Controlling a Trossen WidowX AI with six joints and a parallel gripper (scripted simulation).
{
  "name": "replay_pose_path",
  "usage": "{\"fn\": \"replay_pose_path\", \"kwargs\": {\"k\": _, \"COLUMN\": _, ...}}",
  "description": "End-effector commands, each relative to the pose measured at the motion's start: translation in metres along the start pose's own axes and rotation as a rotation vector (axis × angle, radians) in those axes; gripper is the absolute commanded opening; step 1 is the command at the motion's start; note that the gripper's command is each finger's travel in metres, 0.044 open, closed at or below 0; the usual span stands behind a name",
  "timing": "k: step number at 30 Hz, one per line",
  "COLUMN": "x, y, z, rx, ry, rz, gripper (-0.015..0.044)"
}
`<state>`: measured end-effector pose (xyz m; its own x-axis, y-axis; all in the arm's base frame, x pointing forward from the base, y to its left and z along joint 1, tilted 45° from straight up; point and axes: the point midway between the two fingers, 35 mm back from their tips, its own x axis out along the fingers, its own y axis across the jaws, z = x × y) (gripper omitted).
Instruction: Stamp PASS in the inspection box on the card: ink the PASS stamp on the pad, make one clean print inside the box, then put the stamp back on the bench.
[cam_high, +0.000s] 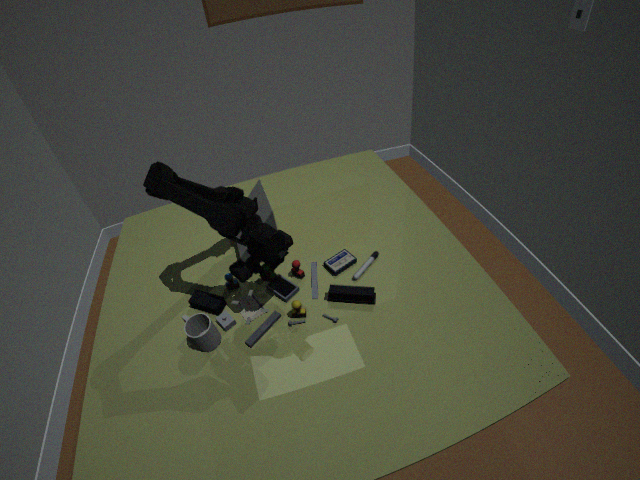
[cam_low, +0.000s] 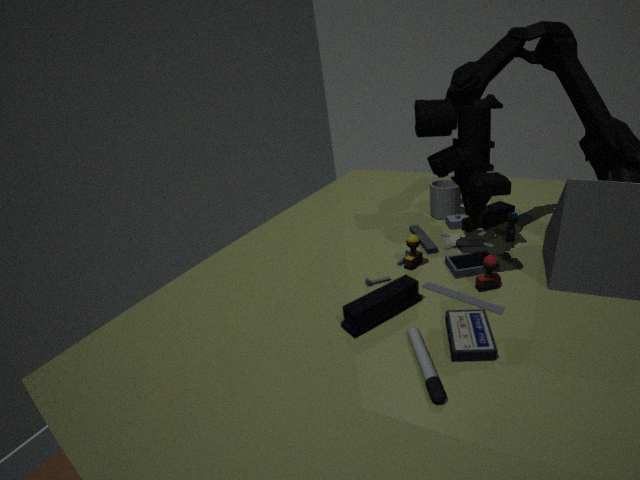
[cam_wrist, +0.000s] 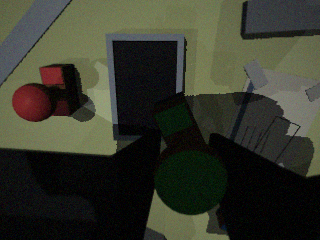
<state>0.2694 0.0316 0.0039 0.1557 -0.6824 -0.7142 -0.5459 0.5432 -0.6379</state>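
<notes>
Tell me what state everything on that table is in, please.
hand: shut on the green stamp
green stamp: held, underside hidden
ink pad: open
red stamp: upright
yellow stamp: upright
mug: upright
marker: capped, lying down

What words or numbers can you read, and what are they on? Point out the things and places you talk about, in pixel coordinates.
"STMP PAD" or similar, blurred: blue strip on the flat box (cam_high: 340, 261) (cam_low: 470, 335).
Below it, a blurred line, perhaps "BLUE", and smaller marks: same box, too blurred to read surely.
Card (cam_high: 253, 314) (cam_wrist: 303, 104): printed lines, no readable words.
</notes>
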Motion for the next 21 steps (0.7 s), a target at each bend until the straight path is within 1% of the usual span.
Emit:
{"fn": "replay_pose_path", "kwargs": {"k": 1, "x": -0.001, "y": -0.016, "z": -0.002, "rx": 0.127, "ry": -0.003, "rz": -0.005, "gripper": 0.0000}}
{"fn": "replay_pose_path", "kwargs": {"k": 21, "x": -0.002, "y": -0.092, "z": -0.037, "rx": 0.810, "ry": 0.002, "rz": -0.028, "gripper": 0.0000}}
